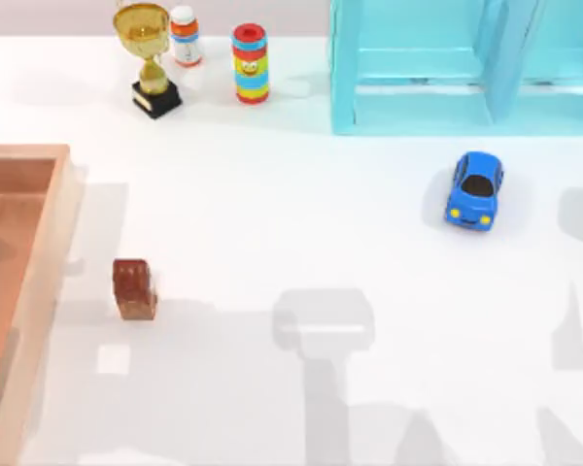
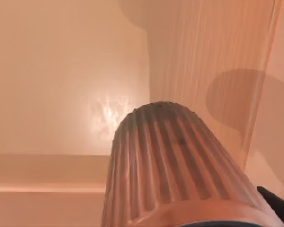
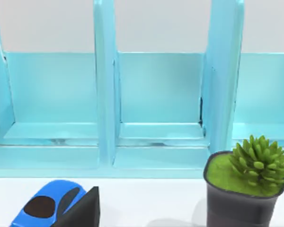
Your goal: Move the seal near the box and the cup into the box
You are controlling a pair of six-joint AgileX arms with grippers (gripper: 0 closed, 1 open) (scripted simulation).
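Up close in the left wrist view, the ribbed cup hangs over the box floor at the tabletop's left edge, whether the left tool pinches it I cannot tell, while the seal stands upright just beside the box.

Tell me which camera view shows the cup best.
The left wrist view: the cup fills the foreground, its ribbed side plain, with the box interior beyond it. The top view has the box at the table's left and the seal beside it.
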